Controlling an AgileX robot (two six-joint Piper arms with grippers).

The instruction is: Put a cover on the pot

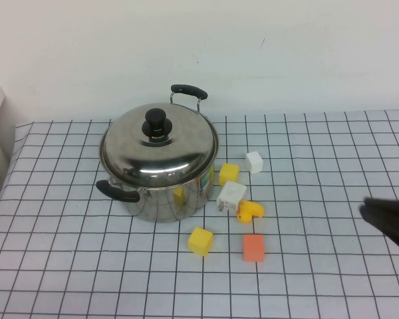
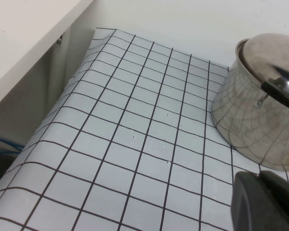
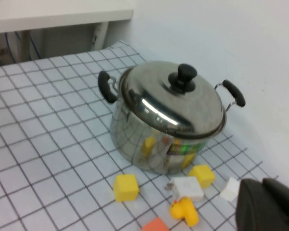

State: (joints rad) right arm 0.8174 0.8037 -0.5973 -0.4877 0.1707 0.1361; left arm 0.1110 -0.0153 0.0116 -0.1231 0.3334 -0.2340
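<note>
The pot [image 1: 161, 193] is seen standing upright on the checked cloth [image 1: 319, 279], left of the middle of the table, with 2 black loop handles: 1 at the near left and 1 at the far right. It is covered by the domed steel lid [image 1: 158, 147], which is seated on the rim with its black knob [image 1: 156, 123] uppermost.

Just to the right of the pot a loose group of small things is laid out: 2 yellow blocks, 1 close by the pot's side [image 1: 229, 173] and 1 nearer the camera [image 1: 200, 240], a white cube [image 1: 253, 161], a larger white block [image 1: 231, 195], a yellow duck-like toy [image 1: 249, 211] touching that block, and an orange block [image 1: 253, 247].

The right gripper [image 1: 386, 219] is found at the right edge of the table, well apart from the pot; its fingers are closed together. The left gripper [image 2: 265, 202] is glimpsed only as a dark shape in its own wrist view, well away from the pot, and it is likewise closed
</note>
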